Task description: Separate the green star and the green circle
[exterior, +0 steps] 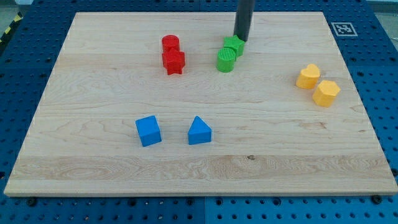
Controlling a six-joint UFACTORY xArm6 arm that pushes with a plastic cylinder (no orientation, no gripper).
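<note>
no jaws on this rig, so nothing to open or close: only a straight dark rod, with my tip [240, 38] set down near the far edge of the pale wooden table [93, 168], touching or just beside the far side of the green blocks. two green plastic blocks touching each other there: green star [234, 45] nearer the far edge, green circle [226, 60] just toward the near edge. not yet separated; seems poised at the start of the push. next move calls for wedging between the pair or driving one clear, probably toward the right edge. red pair [172, 55] just left of them, risky to push that way. yellow pair [318, 84] near the right edge, blue cube [148, 130] and blue triangle [199, 131] well apart toward the near edge, out of the way.
</note>
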